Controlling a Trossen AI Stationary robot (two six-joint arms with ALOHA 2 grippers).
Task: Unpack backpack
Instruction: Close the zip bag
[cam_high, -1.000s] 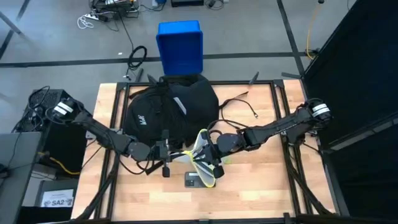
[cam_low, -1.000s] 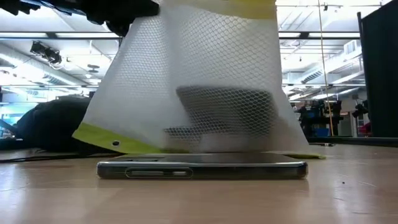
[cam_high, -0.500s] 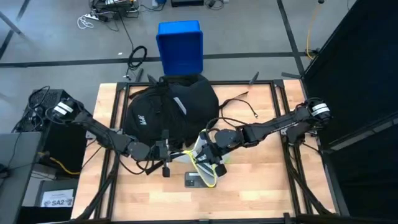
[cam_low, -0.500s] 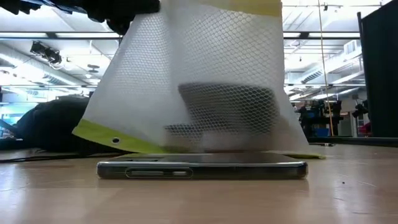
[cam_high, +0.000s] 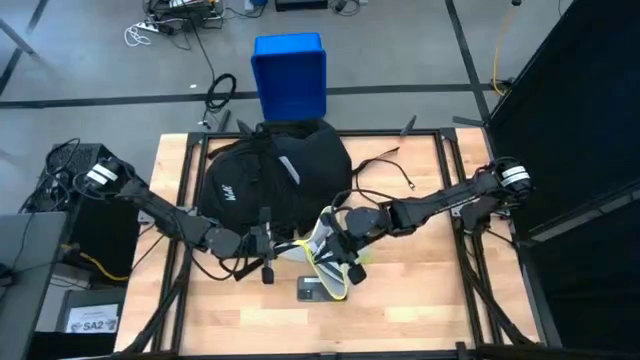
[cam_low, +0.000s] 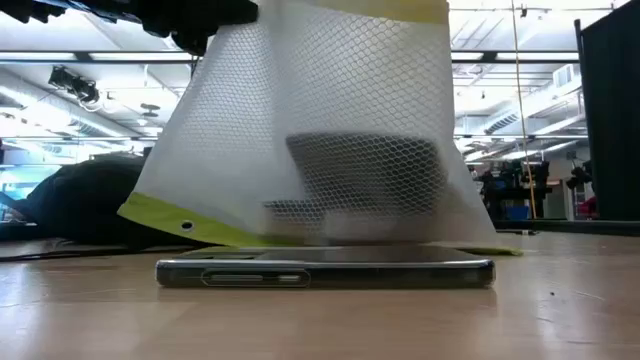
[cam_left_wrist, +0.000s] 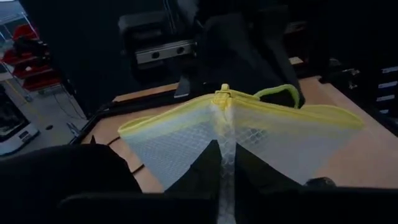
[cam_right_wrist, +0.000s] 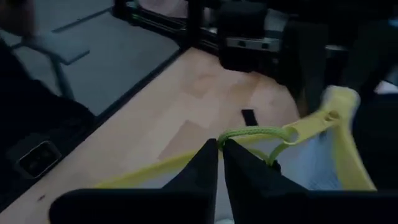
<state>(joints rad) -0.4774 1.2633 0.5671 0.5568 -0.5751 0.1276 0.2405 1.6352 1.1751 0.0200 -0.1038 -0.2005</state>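
The black backpack (cam_high: 275, 172) lies at the table's far middle, resting on its back. Near its front edge, a white mesh pouch (cam_high: 328, 258) with yellow-green trim hangs between my two grippers. In the low view the pouch (cam_low: 320, 130) shows a dark object (cam_low: 365, 172) inside. Its lower edge touches a phone (cam_low: 325, 271) lying flat on the table. My left gripper (cam_high: 293, 247) is shut on the pouch's mesh. My right gripper (cam_high: 332, 238) is shut on the pouch's yellow-green cord loop. My left gripper pinches the white mesh (cam_left_wrist: 225, 146) between its two fingers, just below the yellow zipper trim (cam_left_wrist: 186, 112). It comes roughly level from the table's left. The pouch fans out to both sides of the fingers and hangs down onto the phone. My right gripper pinches the yellow-green cord loop (cam_right_wrist: 239, 133) at the zipper end between its two fingertips. It comes from the table's right, slanting down. The loop runs on to the pouch's yellow trim (cam_right_wrist: 323, 115).
A blue plastic box (cam_high: 290, 72) stands on the floor beyond the table's far edge. The backpack's black straps (cam_high: 385, 170) trail toward the right. Bare wood lies along the near edge, on both sides of the phone (cam_high: 312, 289).
My right gripper has gone a little toward the table's left with the cord loop. The pouch stays hanging over the phone.
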